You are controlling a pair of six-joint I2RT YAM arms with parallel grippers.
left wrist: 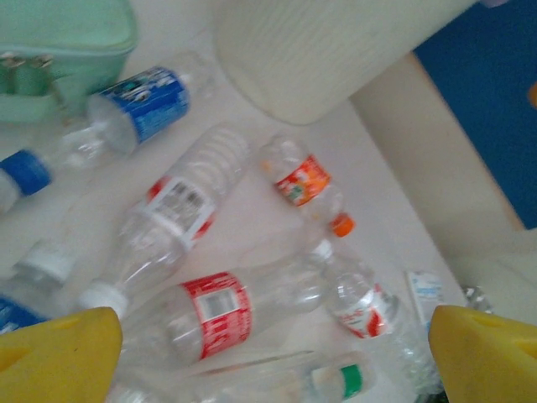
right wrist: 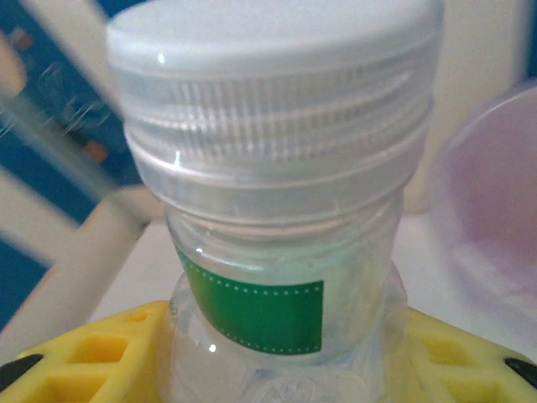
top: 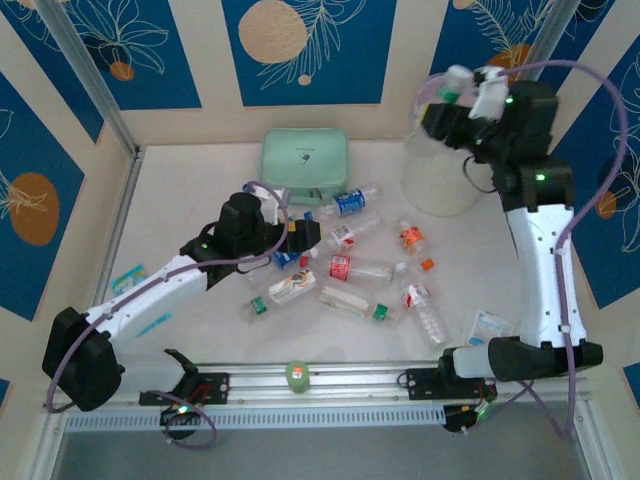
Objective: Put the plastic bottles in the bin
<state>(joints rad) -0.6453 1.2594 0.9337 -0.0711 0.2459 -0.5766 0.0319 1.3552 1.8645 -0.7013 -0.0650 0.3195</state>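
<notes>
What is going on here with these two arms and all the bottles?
Two robot arms are at work. The right claw grips a bottle with a green label and a white cap, raised up by the bin. The left claw hangs open above the other bottles, which lie scattered on the table; it holds nothing.

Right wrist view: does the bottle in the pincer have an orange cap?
No, this bottle has a white cap above a green label.

mint green case point(top: 304, 165) at far side; white-blue packet point(top: 490, 326) near right; small green blob point(top: 297, 375) on front rail point(top: 350, 377).
</notes>
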